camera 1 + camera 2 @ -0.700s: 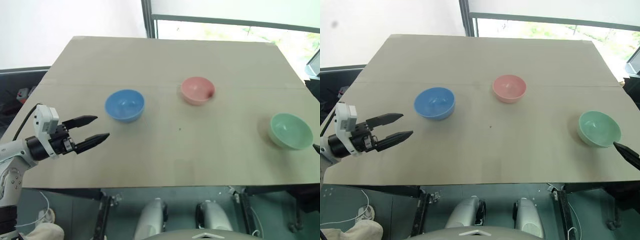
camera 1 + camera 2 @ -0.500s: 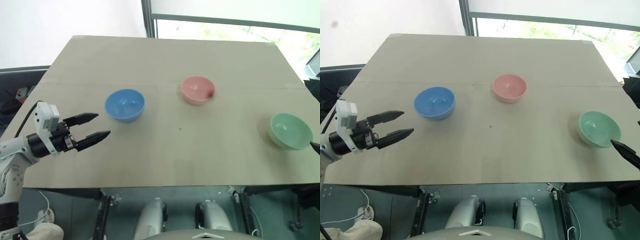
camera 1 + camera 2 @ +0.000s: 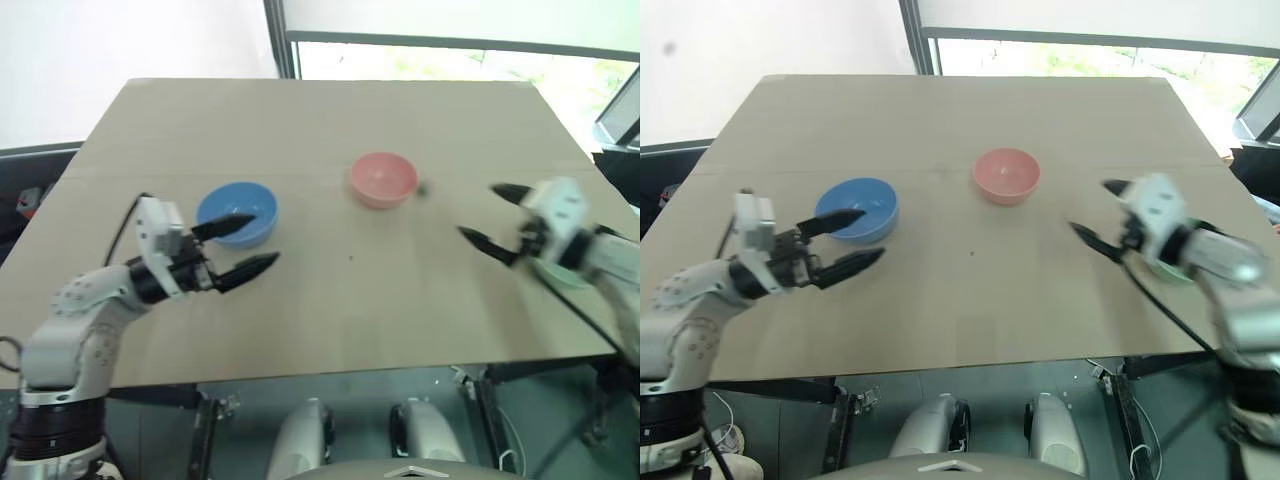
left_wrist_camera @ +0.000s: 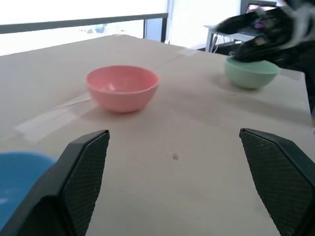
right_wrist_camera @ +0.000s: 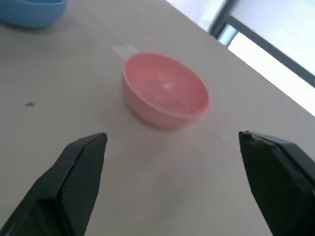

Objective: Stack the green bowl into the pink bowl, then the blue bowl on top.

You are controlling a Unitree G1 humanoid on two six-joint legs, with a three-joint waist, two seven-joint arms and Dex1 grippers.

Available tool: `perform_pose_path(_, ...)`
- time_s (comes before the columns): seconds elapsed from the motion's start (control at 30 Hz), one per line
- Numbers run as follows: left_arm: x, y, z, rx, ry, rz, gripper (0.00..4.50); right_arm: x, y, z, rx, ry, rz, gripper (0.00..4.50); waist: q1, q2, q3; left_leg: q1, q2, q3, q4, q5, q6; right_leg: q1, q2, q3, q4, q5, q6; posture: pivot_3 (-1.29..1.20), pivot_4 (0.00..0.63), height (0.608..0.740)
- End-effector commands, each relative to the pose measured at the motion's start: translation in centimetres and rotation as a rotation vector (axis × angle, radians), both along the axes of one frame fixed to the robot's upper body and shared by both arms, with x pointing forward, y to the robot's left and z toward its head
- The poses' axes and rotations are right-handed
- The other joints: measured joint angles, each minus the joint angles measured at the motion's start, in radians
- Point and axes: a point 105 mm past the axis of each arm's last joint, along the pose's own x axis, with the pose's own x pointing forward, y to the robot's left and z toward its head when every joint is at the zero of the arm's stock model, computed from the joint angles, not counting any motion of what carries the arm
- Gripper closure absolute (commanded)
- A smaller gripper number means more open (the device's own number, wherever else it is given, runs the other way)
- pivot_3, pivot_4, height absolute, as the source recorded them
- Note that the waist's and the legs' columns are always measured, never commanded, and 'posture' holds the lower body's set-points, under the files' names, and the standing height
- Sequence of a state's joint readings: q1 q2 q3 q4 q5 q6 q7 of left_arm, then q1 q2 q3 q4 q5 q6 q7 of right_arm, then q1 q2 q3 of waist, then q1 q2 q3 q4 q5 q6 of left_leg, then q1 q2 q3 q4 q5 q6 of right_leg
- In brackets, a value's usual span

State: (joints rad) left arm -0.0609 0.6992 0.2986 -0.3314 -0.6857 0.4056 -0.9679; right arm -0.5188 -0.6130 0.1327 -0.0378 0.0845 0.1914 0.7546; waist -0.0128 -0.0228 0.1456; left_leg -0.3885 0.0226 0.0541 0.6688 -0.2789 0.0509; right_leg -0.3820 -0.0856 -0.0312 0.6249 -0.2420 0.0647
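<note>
Three small round bowls, smooth and plain, sit apart on a flat, matte tan desk (image 3: 330, 330) with a faint seam line running across it. The blue bowl (image 3: 237, 212) is on the robot's left half of the desk, the pink bowl (image 3: 383, 178) is near the middle and farther back, and the green bowl (image 4: 251, 73) is toward the right edge. All three stand upright and empty, none nested in another.

The left tool (image 3: 240, 248) is spread wide and holds nothing; its two tapered black fingers point toward the middle of the desk. One finger crosses in front of the blue bowl's near rim in the head views, and whether it touches the bowl I cannot tell. In the left wrist view the finger pads (image 4: 84, 172) show a fine cross-hatched texture.

The right tool (image 3: 487, 218) is also wide open and empty, held over the desk to the right of the pink bowl and pointing toward it. In the right wrist view the pink bowl lies between its two fingers, well ahead of them.

The right arm's white wrist block covers most of the green bowl in the head views, leaving perhaps a thin green sliver below it. The right arm is motion-blurred. In the left wrist view the blue bowl is cut off at the picture's edge.
</note>
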Motion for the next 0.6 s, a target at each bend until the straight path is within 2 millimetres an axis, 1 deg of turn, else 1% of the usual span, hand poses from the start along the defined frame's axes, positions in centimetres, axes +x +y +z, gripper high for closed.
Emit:
perform_pose_path(0.03, -1.0, -0.5, 0.9, 0.001, -0.043, 0.024, 0.03, 3.1, 2.5, -1.3, -0.16, -0.06, 0.038, 0.0, 0.009, 0.0, 0.0, -0.005, -0.001, -0.003, 0.0, 0.0, 0.0, -0.003, 0.0, -0.002, 0.0, 0.0, 0.0, 0.0, 0.15, 0.74)
perform_pose_path(0.13, -1.6, -0.5, 0.8, 0.0, -0.046, 0.048, 0.03, 4.9, 4.5, -2.2, -0.234, -0.069, 0.084, 0.0, 0.003, 0.001, 0.0, -0.015, -0.003, -0.003, -0.001, 0.0, 0.0, -0.011, -0.001, -0.003, 0.0, 0.001, 0.001, 0.0, 0.15, 0.74)
perform_pose_path(0.2, -2.0, -0.3, 0.7, 0.002, -0.053, 0.074, 0.03, 5.8, 5.6, -3.2, -0.28, -0.05, 0.116, 0.0, 0.002, 0.001, 0.0, -0.018, -0.003, -0.005, 0.0, 0.0, 0.0, -0.012, -0.002, -0.007, 0.0, 0.001, 0.001, 0.0, 0.15, 0.74)
perform_pose_path(0.27, -2.4, -0.2, 0.7, -0.01, -0.056, 0.095, 0.0, 6.5, 6.0, -3.6, -0.308, -0.047, 0.123, 0.52, -0.003, 0.002, 0.001, -0.018, -0.002, -0.005, 0.0, 0.0, 0.0, -0.012, -0.001, -0.008, -0.001, 0.001, 0.001, 0.0, 0.15, 0.74)
perform_pose_path(0.3, -2.5, -0.1, 0.8, -0.012, -0.057, 0.107, 0.0, 6.5, 6.2, -3.8, -0.326, -0.044, 0.143, 0.77, -0.004, 0.002, 0.001, -0.018, -0.002, -0.004, 0.0, 0.0, -0.001, -0.012, -0.001, -0.009, -0.001, 0.001, 0.001, 0.0, 0.15, 0.74)
perform_pose_path(0.4, -3.0, 0.4, 0.6, -0.012, -0.05, 0.138, 0.0, 6.7, 6.8, -3.4, -0.332, -0.067, 0.173, 2.11, -0.004, 0.003, 0.001, -0.016, -0.001, -0.005, 0.0, 0.002, -0.003, -0.01, 0.0, -0.01, -0.001, 0.0, 0.001, 0.0, 0.15, 0.74)
perform_pose_path(0.43, -3.2, 0.5, 0.5, -0.012, -0.044, 0.146, 0.0, 6.6, 6.9, -3.2, -0.333, -0.079, 0.183, 2.48, -0.004, 0.003, 0.002, -0.014, -0.001, -0.005, 0.0, 0.002, -0.004, -0.01, 0.0, -0.01, -0.001, 0.0, 0.001, 0.0, 0.15, 0.74)
perform_pose_path(0.47, -3.3, 0.5, 0.4, -0.012, -0.041, 0.15, 0.0, 6.6, 7.0, -3.1, -0.339, -0.089, 0.192, 2.48, -0.005, 0.003, 0.002, -0.013, -0.001, -0.005, 0.0, 0.003, -0.005, -0.009, 0.0, -0.009, -0.001, 0.0, 0.001, 0.0, 0.15, 0.74)
perform_pose_path(0.5, -3.4, 0.5, 0.3, -0.012, -0.038, 0.153, 0.0, 6.5, 7.1, -2.9, -0.348, -0.103, 0.205, 3.11, -0.006, 0.004, 0.002, -0.01, -0.001, -0.005, 0.0, 0.003, -0.005, -0.007, 0.0, -0.009, 0.0, 0.0, 0.001, 0.0, 0.15, 0.74)
perform_pose_path(0.53, -3.4, 0.5, 0.1, -0.012, -0.032, 0.155, 0.0, 6.4, 7.2, -2.5, -0.341, -0.117, 0.212, 3.35, -0.006, 0.004, 0.002, -0.009, 0.0, -0.005, 0.0, 0.003, -0.006, -0.006, 0.0, -0.009, 0.0, 0.0, 0.001, 0.0, 0.15, 0.74)
perform_pose_path(0.57, -3.3, 0.4, 0.0, -0.013, -0.023, 0.16, 0.0, 6.2, 7.3, -2.1, -0.326, -0.121, 0.217, 3.86, -0.005, 0.004, 0.002, -0.008, 0.0, -0.005, 0.0, 0.003, -0.006, -0.005, 0.0, -0.009, 0.0, 0.0, 0.0, 0.0, 0.15, 0.74)
perform_pose_path(0.6, -3.1, 0.5, -0.2, -0.01, -0.018, 0.17, 0.0, 6.0, 7.3, -1.7, -0.306, -0.12, 0.224, 4.21, -0.004, 0.004, 0.002, -0.008, 0.0, -0.005, 0.0, 0.004, -0.006, -0.005, 0.001, -0.009, 0.001, 0.0, 0.0, 0.0, 0.15, 0.74)
